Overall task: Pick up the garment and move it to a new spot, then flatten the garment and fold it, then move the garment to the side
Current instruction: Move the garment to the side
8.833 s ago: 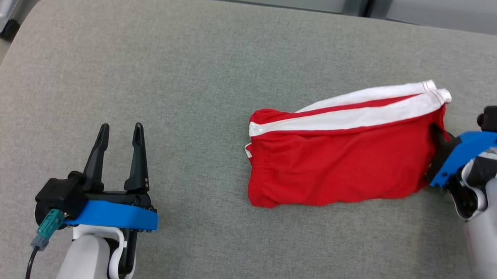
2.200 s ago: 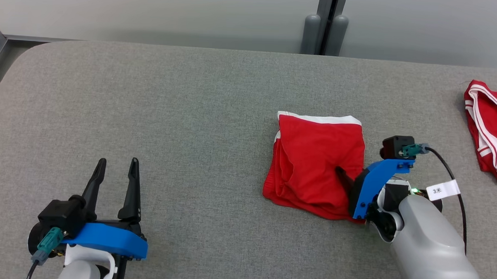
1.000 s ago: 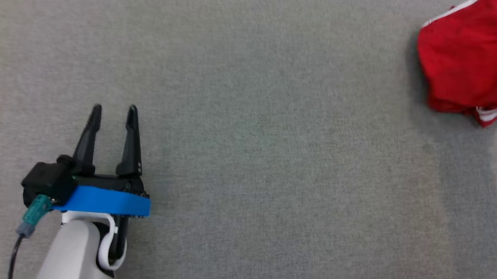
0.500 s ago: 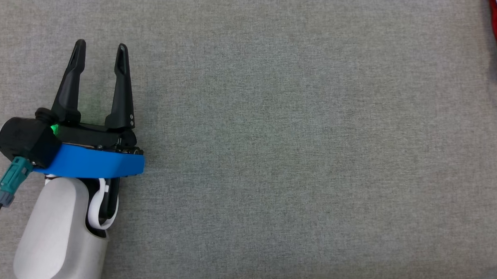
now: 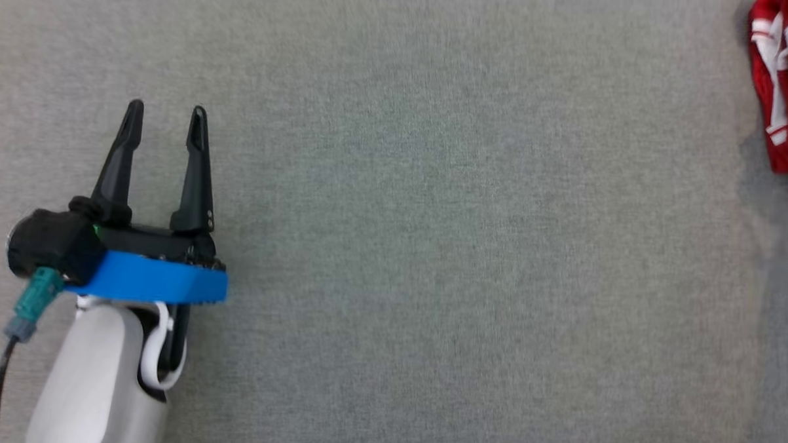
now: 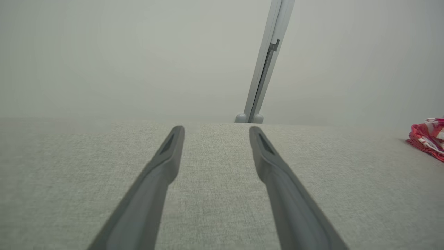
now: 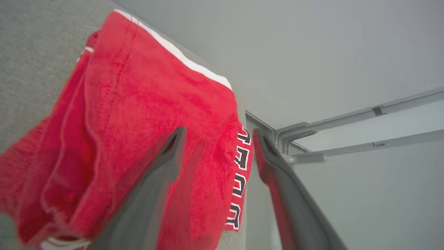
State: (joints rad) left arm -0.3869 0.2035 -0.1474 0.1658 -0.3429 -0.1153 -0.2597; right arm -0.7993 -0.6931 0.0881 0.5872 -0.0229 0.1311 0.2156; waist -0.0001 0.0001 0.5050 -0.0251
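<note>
The garment point(image 7: 138, 104) is red with a white band and lies bunched on the grey table point(image 7: 31, 41), close to its far edge. My right gripper point(image 7: 218, 132) is right at it, jaws spread wide, with red cloth showing between and around the fingers but not pinched. Black and white lettering point(image 7: 239, 180) shows on a fold beside them. In the head view, red and white cloth point(image 5: 782, 84) lies at the far right edge. My left gripper point(image 5: 166, 108) rests open and empty over bare table at the lower left, far from the cloth.
The grey fabric table point(image 5: 433, 216) stretches wide between the left gripper and the red cloth. The left wrist view looks along the left gripper point(image 6: 215, 130) to a pale wall with a grey post point(image 6: 267, 62), with red cloth point(image 6: 428, 137) at far right.
The head camera has swung, so the whole picture has shifted and the red cloth sits at the right edge. My right gripper, earlier shut on the garment, now has its jaws apart. The left gripper stays open.
</note>
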